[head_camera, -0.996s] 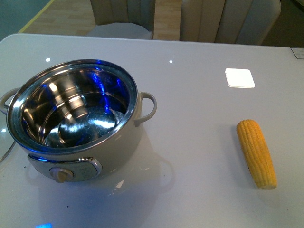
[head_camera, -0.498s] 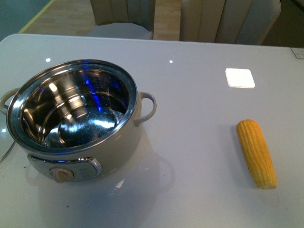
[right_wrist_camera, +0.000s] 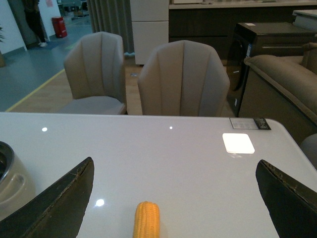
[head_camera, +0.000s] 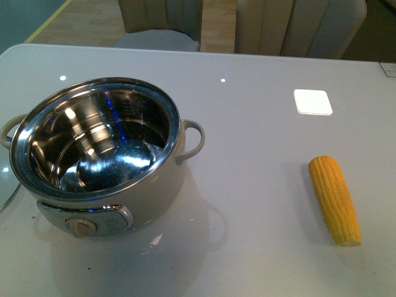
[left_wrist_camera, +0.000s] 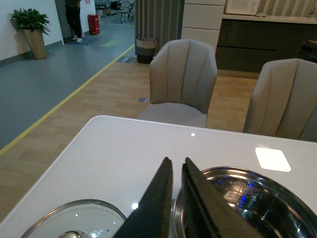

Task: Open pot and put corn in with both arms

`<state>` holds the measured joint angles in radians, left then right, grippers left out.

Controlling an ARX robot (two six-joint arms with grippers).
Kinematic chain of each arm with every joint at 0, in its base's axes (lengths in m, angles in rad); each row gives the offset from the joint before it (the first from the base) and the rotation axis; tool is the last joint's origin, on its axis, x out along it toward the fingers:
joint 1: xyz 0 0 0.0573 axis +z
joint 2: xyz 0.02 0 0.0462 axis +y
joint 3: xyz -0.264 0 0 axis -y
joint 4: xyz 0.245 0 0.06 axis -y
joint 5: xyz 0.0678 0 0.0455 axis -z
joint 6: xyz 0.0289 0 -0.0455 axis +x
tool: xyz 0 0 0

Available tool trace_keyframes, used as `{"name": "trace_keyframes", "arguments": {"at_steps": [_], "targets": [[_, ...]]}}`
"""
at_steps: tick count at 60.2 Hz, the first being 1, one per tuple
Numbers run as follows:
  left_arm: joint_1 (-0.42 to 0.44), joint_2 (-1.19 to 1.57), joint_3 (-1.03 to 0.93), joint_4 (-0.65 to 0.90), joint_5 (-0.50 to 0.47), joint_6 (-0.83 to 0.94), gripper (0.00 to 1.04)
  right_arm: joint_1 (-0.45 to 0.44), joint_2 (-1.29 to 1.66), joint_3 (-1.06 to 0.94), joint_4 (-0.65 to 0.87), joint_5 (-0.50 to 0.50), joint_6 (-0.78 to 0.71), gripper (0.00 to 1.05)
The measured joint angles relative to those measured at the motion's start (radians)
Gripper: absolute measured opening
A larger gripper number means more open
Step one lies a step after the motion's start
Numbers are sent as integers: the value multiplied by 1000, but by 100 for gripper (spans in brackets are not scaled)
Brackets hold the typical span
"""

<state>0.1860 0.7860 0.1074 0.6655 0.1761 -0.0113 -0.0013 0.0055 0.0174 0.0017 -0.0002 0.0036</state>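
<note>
Pot: large round cream-white electric pot (head_camera: 162,192), standing uncovered on the left part of the counter; mirror-bright steel bowl and rim with blue glints; two loop handles; chrome panel with a beige knob facing front.
Corn: yellow tapered husked corn cob (head_camera: 335,199), rows of kernels, lying flat on the counter's right part, well apart from the pot.
Left pincer (left_wrist_camera: 177,161): flat black fingers drawn almost together, gripping nothing, above the pot's rim.
Right pincer (right_wrist_camera: 174,161): dark fingers spread wide, gripping nothing, above the corn.
Lid: round glass lid with metal rim (left_wrist_camera: 74,218), flat on the counter just beside the pot.
Counter: glossy white top (head_camera: 260,142), rounded corners, light spots, one white square patch (head_camera: 312,101).
Room: beige ribbed chairs (left_wrist_camera: 183,74) beyond the far edge; pale wood floor with a yellow line; potted plant (left_wrist_camera: 30,22).
</note>
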Motion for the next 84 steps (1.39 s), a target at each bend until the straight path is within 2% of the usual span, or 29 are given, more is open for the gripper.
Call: {"name": "trace_keyframes", "arguments": {"at_steps": [1,15,20,24,61,74,78,84], "targets": [[-10,-19,-8,-11,-11,-1,3,0,0,0,0,0,0,96],[-80,-183,-56,-122,-76,1,3,0,0,0,0,0,0,96],[-154,-211,-89,-106,-171,1,3,0,0,0,0,1,0,96],[-179,-234,-94,-127,-167,3,3,0,0,0,0,0,0,96],[-183,-549,-95,-428,-176,3,3,0,0,0,0,0,0,96],[-183,-611,-95,-490,-176,3,3,0,0,0,0,0,0,96],[-183,-727,-95,-640,-176,3,3,0,0,0,0,0,0,96],[-183,-775,-95,-661,-176,3,3,0,0,0,0,0,0,96]]}}
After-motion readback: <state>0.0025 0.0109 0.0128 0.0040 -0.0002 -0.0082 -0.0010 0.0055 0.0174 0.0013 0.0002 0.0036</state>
